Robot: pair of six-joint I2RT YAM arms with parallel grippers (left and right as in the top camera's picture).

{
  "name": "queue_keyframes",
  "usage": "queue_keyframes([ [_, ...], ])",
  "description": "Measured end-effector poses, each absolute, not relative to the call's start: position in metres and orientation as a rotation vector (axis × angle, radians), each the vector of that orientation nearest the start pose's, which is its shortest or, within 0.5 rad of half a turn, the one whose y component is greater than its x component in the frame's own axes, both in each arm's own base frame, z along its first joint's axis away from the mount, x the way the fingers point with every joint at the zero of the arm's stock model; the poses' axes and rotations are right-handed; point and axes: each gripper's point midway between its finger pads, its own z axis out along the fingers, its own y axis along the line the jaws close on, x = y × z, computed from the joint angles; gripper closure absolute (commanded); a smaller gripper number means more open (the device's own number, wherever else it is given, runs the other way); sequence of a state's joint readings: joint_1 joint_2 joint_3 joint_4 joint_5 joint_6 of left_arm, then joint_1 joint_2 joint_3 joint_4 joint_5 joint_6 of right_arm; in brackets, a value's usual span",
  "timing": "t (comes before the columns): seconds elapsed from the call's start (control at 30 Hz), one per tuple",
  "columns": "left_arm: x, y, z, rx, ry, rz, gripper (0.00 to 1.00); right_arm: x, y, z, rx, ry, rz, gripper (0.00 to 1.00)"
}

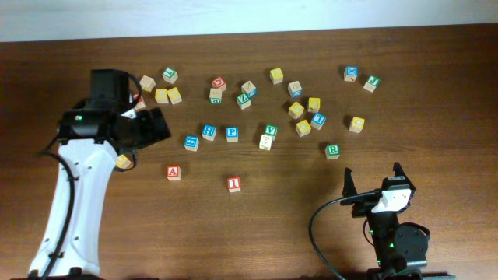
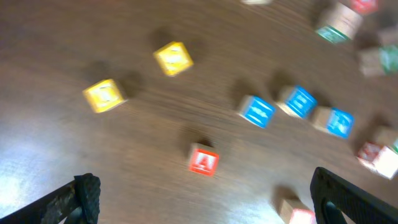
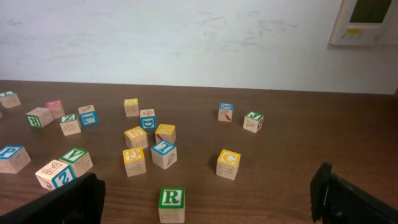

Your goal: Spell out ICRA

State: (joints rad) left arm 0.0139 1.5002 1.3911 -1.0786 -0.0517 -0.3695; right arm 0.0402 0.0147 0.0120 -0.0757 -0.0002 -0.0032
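In the overhead view the red A cube (image 1: 173,172) and the red I cube (image 1: 233,183) lie apart in the front middle. The green R cube (image 1: 332,151) and the yellow C cube (image 1: 356,124) lie to the right. My left gripper (image 1: 159,124) hovers up and left of the A cube. In the blurred left wrist view it (image 2: 202,182) is open and empty, with the A cube (image 2: 203,160) just ahead and the I cube (image 2: 297,213) by the right finger. My right gripper (image 1: 373,177) is open and empty in front of the R cube (image 3: 171,199) and the C cube (image 3: 228,163).
Several other letter cubes are scattered across the back half of the table, among them a blue P cube (image 1: 232,133) and two more blue cubes (image 1: 208,131) beside it. Yellow cubes (image 1: 162,96) lie near the left arm. A white wall (image 3: 186,37) stands behind the table.
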Motion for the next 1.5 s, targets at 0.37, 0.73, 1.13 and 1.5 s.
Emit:
queue_keyframes([
  [0.37,0.305,0.081,0.173,-1.042,2.671,0.083,0.01,0.246,0.013,0.158,-0.044,1.646,0.052,0.02],
  [0.73,0.307,0.068,0.169,-1.025,2.707,-0.017,0.01,0.199,0.097,0.267,-0.284,1.208,0.685,0.02],
  [1.13,0.306,0.068,0.168,-1.027,2.715,-0.019,0.01,0.182,0.070,0.390,-0.282,1.389,0.356,0.02],
  [1.5,0.308,0.068,0.168,-1.024,2.708,-0.023,0.01,0.294,0.085,0.289,-0.290,2.374,0.533,0.02],
])
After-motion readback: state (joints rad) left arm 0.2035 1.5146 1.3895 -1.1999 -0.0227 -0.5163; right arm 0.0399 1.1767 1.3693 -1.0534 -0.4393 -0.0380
